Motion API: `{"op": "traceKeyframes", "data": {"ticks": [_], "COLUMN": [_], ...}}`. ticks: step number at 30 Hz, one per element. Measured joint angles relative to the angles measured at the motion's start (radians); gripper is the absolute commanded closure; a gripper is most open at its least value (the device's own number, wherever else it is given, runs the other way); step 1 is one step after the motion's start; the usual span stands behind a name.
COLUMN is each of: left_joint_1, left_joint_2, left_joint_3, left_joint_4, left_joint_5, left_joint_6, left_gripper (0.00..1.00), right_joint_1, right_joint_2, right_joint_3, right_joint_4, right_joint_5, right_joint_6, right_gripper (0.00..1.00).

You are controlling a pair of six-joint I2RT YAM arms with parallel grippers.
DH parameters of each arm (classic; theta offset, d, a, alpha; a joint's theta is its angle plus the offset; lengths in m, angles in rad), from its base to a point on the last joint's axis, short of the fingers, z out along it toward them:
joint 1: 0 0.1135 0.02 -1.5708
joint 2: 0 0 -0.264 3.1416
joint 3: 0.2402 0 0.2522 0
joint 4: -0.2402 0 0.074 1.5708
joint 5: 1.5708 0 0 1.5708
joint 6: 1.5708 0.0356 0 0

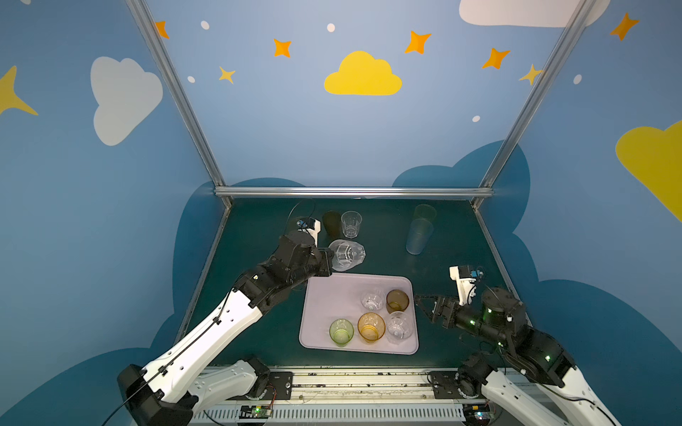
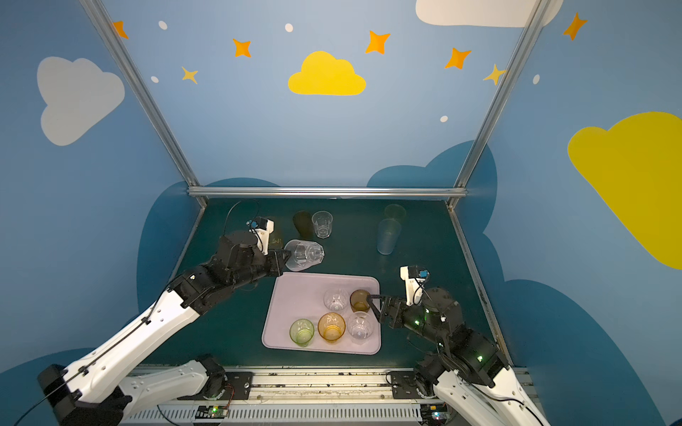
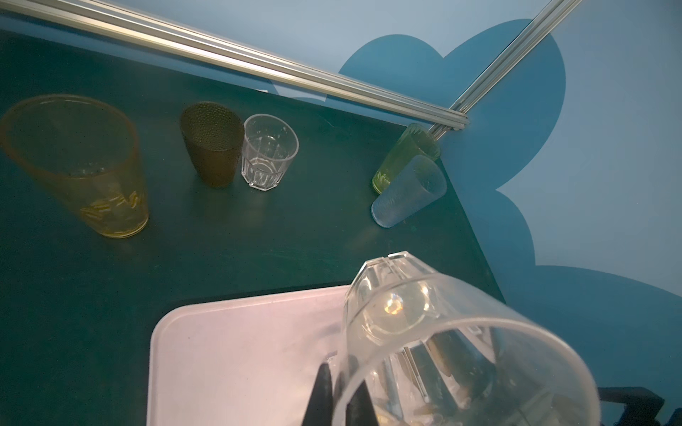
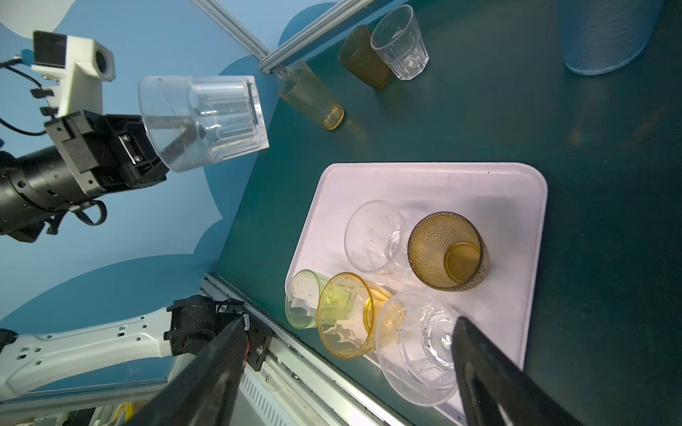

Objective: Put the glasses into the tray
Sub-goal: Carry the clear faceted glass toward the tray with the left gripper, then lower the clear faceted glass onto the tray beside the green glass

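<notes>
Left wrist view is giving the best look, so: a clear faceted glass [image 3: 461,350] is being pinched by its rim between the left fingers [image 3: 323,398], one inside the mouth and one outside, clamped on the wall. In both top views it is being held on its side in the air, base pointing right, just past the far left corner of the tray [image 1: 332,298].

Five glasses are already sitting upright in the tray's right and near part: two clear [image 1: 372,298] [image 1: 399,328], a brown [image 1: 397,300], an amber [image 1: 371,327] and a green [image 1: 341,332]. The left and far part is bare.

The right fingers [image 4: 483,369] are being held wide apart with nothing gripped, hovering at the tray's right edge.

Probably the best way to finish this step: the glass should be getting rotated upright before it is being lowered, and the bare left side should be getting targeted so no neighbour is being knocked. A rim pinch is likely letting it swing, so slow moves, and release only once the base is sitting flat.

A dark brown [image 1: 331,223], a clear [image 1: 350,224], a yellow [image 3: 81,162], a tall green [image 1: 424,212] and a pale blue [image 1: 419,236] glass are waiting on the counter [image 1: 383,254].
</notes>
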State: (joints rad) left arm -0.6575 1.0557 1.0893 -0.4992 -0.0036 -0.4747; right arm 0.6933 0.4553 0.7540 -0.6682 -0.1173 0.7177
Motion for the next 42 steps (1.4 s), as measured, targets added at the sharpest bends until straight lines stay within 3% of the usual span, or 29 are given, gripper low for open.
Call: {"op": "traceKeyframes", "data": {"ticks": [9, 15, 19, 20, 22, 24, 29, 32, 42], "left_joint_1": [0.0, 0.0, 0.001, 0.001, 0.001, 0.006, 0.043, 0.063, 0.081], "left_joint_2": [-0.113, -0.117, -0.111, -0.106, -0.095, -0.085, -0.082, -0.082, -0.084], "left_joint_3": [-0.096, -0.114, -0.151, -0.158, -0.164, -0.166, -0.167, -0.167, -0.193], "left_joint_4": [-0.036, -0.036, -0.035, -0.037, -0.037, -0.04, -0.051, -0.067, -0.09], "left_joint_5": [-0.044, -0.053, -0.056, -0.059, -0.071, -0.096, -0.153, -0.172, -0.165], "left_joint_6": [0.0, -0.003, -0.006, -0.005, -0.005, -0.01, -0.027, -0.034, -0.042], "left_gripper": [0.86, 0.94, 0.95, 0.92, 0.79, 0.84, 0.73, 0.76, 0.71], "right_joint_1": [-0.001, -0.001, -0.001, -0.001, -0.001, -0.001, -0.003, -0.003, -0.004], "right_joint_2": [0.028, 0.032, 0.032, 0.032, 0.032, 0.032, 0.035, 0.04, 0.074], "right_joint_3": [0.0, 0.0, -0.001, -0.002, -0.004, -0.008, -0.008, -0.008, -0.008], "right_joint_4": [0.041, 0.045, 0.049, 0.051, 0.052, 0.053, 0.051, 0.051, 0.051], "right_joint_5": [0.006, 0.028, 0.042, 0.045, 0.048, 0.049, 0.049, 0.054, 0.069], "right_joint_6": [0.003, 0.007, 0.008, 0.009, 0.009, 0.009, 0.009, 0.01, 0.011], "right_gripper": [0.14, 0.14, 0.13, 0.14, 0.14, 0.14, 0.14, 0.14, 0.13]}}
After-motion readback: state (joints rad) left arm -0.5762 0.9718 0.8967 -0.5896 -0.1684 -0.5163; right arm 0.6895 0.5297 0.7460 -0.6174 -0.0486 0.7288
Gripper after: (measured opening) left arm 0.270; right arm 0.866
